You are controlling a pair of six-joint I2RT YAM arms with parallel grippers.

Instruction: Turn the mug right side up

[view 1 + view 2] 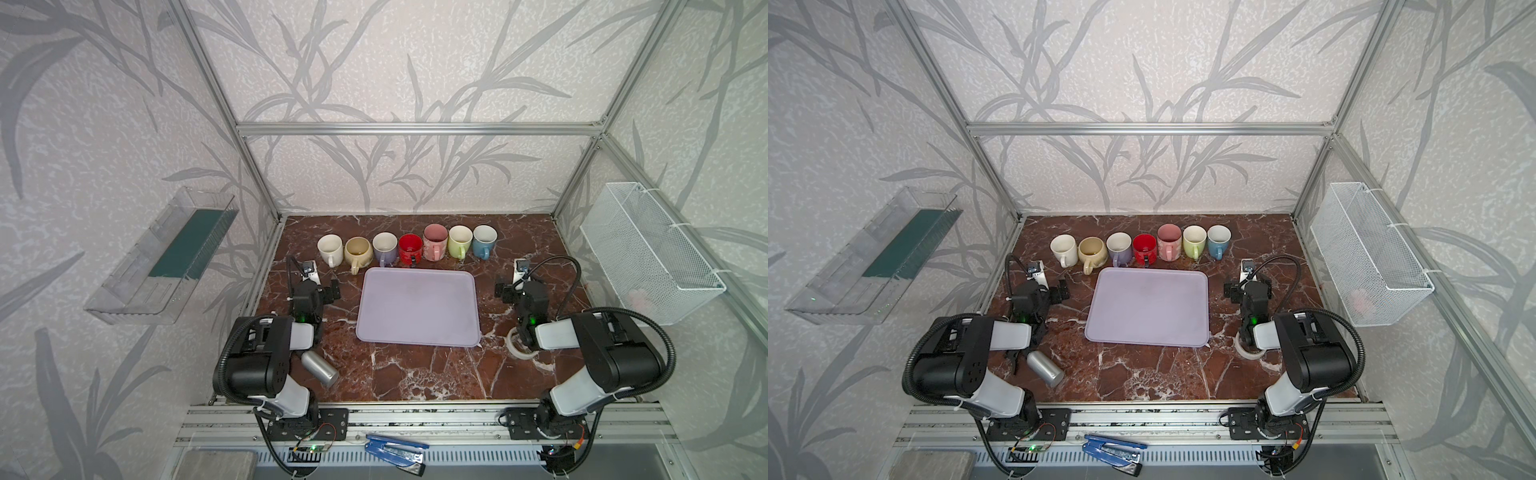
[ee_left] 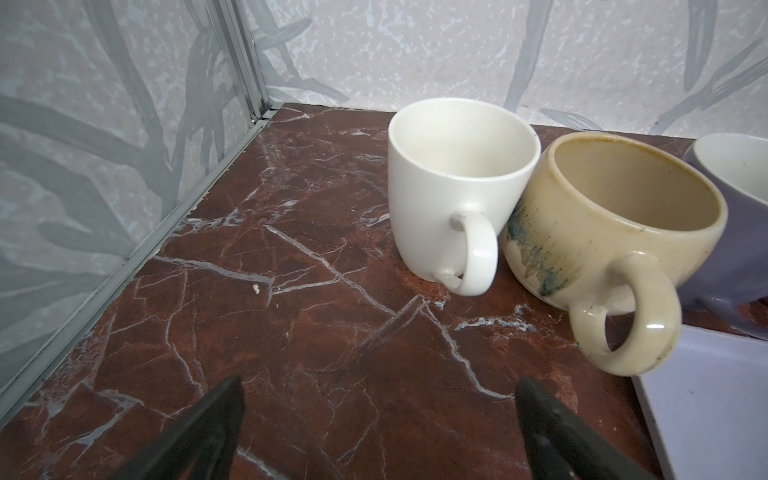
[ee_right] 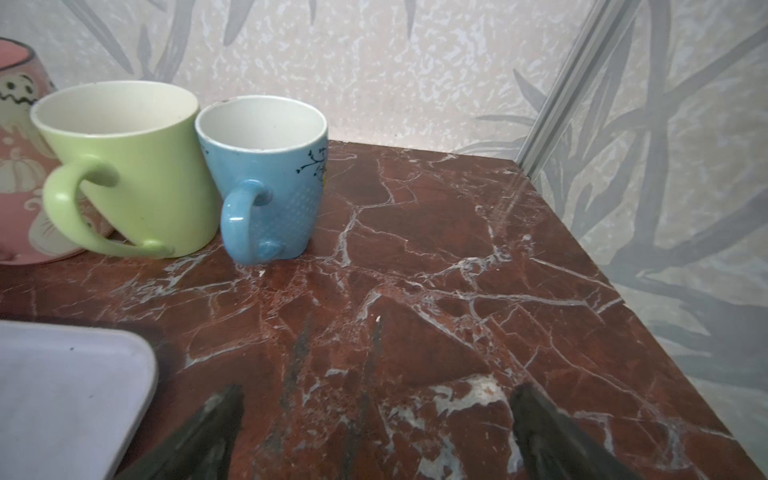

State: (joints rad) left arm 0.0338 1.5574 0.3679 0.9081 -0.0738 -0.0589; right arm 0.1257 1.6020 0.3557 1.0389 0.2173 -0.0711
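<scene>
The left gripper (image 2: pixel 378 388) and right gripper (image 3: pixel 376 395) both have their jaws spread and hold nothing. The white mug (image 2: pixel 449 187) stands just ahead of the left gripper. The blue mug (image 3: pixel 266 183) stands ahead of the right gripper, offset inward. All seven mugs (image 1: pixel 409 248) stand mouth up with their axes vertical, and no inverted mug is visible.

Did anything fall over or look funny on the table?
Yes. A silver can lies on its side near the front of the table, beside the left arm. The seven mugs in the back row all stand upright, openings up.
</scene>
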